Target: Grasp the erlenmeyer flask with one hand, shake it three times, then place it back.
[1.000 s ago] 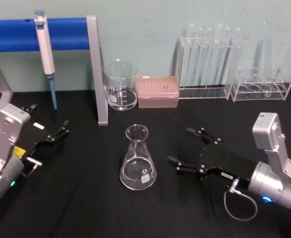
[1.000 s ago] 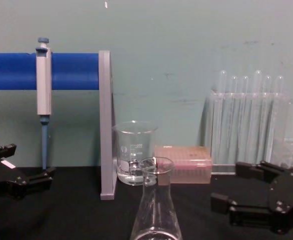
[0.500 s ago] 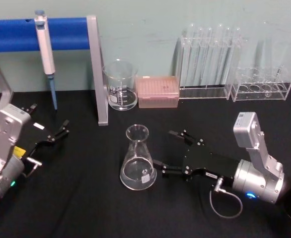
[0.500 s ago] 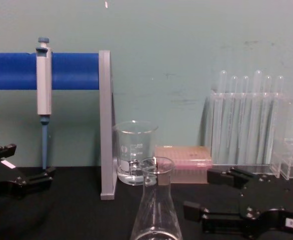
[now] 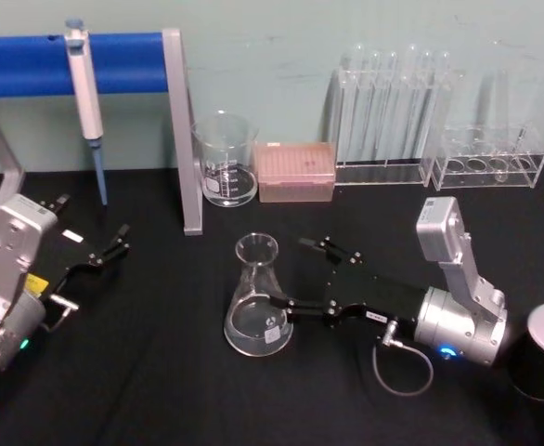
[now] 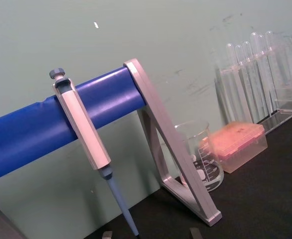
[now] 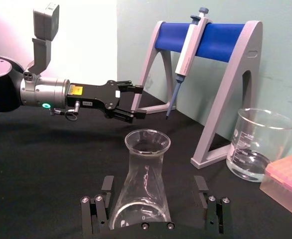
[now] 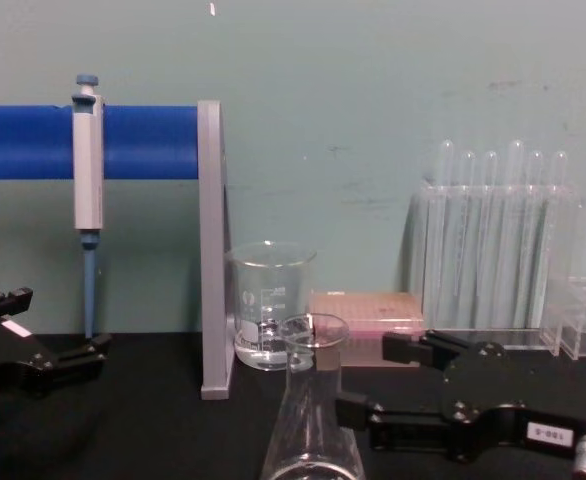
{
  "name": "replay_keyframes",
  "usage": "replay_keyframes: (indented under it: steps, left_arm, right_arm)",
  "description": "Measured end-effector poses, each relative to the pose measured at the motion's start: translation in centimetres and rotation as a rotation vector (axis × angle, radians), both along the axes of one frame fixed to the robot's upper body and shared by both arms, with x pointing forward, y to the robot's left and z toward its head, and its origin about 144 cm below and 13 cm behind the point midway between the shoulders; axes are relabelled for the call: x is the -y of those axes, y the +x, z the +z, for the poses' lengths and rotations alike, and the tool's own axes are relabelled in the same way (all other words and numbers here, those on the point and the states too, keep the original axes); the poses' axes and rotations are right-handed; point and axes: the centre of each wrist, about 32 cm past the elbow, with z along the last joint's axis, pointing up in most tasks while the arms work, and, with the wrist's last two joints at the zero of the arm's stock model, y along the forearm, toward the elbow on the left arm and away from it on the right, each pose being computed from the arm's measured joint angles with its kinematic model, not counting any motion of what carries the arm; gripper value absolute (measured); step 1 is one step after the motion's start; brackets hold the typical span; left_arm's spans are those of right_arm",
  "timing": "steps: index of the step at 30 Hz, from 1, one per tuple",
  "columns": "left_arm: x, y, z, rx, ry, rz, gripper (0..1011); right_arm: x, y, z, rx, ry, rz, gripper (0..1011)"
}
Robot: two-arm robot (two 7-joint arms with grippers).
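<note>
Erlenmeyer flask: clear glass, conical body with a wide rounded base, narrow neck and flared rim. It stands upright on the black desk, about midway between the left and right edges and forward of the glassware along the back edge. A small white mark shows low on its wall. The right wrist view shows its rim open and empty, with a pale ring around the base.

Right gripper: black, two-fingered, on a silver cylindrical wrist, reaching in low from the right edge. The jaws are spread wide with the flask's body just ahead of the fingertips, and nothing is clamped. The near finger lies just beside the upper wall of the flask; contact cannot be told. The far finger is clear of the neck on the back side. In the chest view both fingers sit level with the upper part of the flask.

Left gripper: parked near the left edge, well apart from the flask, fingers spread and holding nothing.

Other items:
- A beaker with white markings at the back edge.
- A pink box just beside the beaker.
- Clear test-tube racks toward the back right corner.
- A pipette hanging on a blue stand at the back left.
- A dark part of the right arm near the front right corner.
</note>
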Motion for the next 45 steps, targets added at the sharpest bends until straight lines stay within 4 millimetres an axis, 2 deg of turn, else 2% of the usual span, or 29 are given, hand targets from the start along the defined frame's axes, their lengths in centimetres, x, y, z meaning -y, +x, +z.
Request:
replay_keyframes:
  steps: [15, 45]
  left_arm:
    - [0.0, 0.0, 0.0, 0.0, 0.0, 0.0, 1001]
    - [0.0, 0.0, 0.0, 0.0, 0.0, 0.0, 1001]
  right_arm:
    - [-1.7, 1.7, -0.2, -0.006, 0.015, 0.045, 1000]
    - [-3.3, 2.8, -0.2, -0.012, 0.029, 0.062, 1000]
